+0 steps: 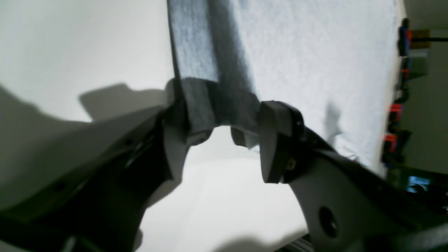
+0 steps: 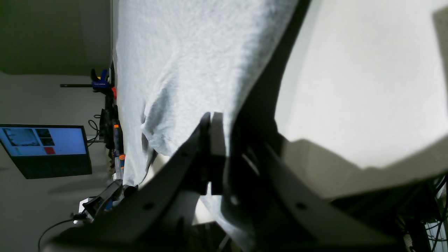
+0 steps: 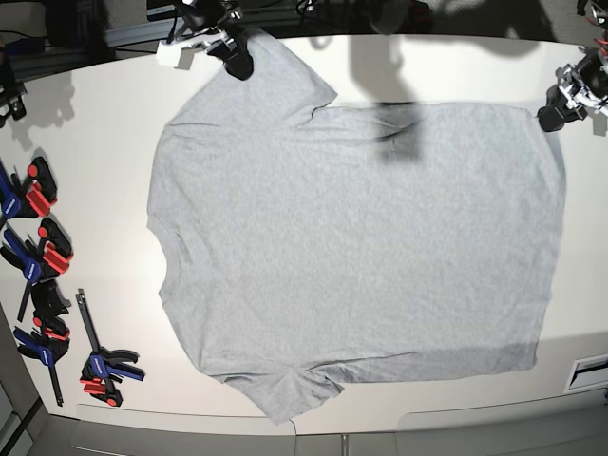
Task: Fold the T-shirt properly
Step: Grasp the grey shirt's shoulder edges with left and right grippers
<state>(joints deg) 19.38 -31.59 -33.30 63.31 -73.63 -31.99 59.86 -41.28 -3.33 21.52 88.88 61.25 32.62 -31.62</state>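
The light grey T-shirt [image 3: 351, 237] lies spread flat on the white table [image 3: 95, 142], plain side up, collar to the left and hem to the right. My left gripper [image 3: 553, 114] is at the hem's far right corner. In the left wrist view [image 1: 224, 119] its fingers stand apart, with a shadowed fold of the hem [image 1: 217, 101] between the tips. My right gripper [image 3: 237, 59] is at the far left sleeve. In the right wrist view [image 2: 218, 140] its fingers are close together on the edge of the cloth [image 2: 192, 52].
Several blue and red clamps [image 3: 38, 256] lie along the table's left edge, with one more [image 3: 100, 366] near the front left corner. A monitor [image 2: 42, 147] stands beyond the table.
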